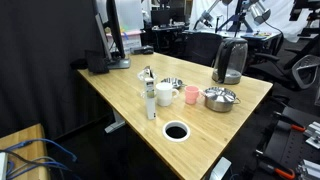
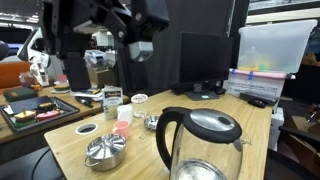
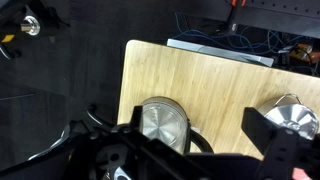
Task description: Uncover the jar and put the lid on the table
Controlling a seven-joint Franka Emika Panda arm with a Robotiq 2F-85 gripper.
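**Lid removal, approach stage: stock by size**

Table [image 1: 115,95]: light wood, with a round black cable hole [image 1: 176,131] near one edge. I judge the bare wood beside that hole the best place to set the lid down, since it is flat and well apart from the vessels.

Arm [image 2: 100,20]: dark, entering an exterior view from the top with the wrist turned down. It hangs high near the kettle, off to the side of the cluster of vessels, and touches nothing. I want a straight vertical descent with no sideways drift, because the neighbours stand close together.

Kettle [image 2: 200,145] and steel pot [image 2: 103,150]: not mine to touch. I plan the carry path away from both.

Gripper [image 2: 140,48]: jaws spread wide, nothing between them. In the wrist view the gripper [image 3: 192,125] frames a round grey vessel [image 3: 163,125]. I cannot tell from there whether that is the jar.

Jar [image 1: 170,84]: low and glinting, mid-table, just beside the white cup [image 1: 165,96] and near the pink cup [image 1: 191,94]. The jar [image 2: 152,122] shows in both exterior views.

Lid: too small to separate from the jar, so I judge it in place on top. I mean to centre over it first and take it by the rim. A light squeeze should do, since glass is slick. I lift it plumb before any sideways carry.
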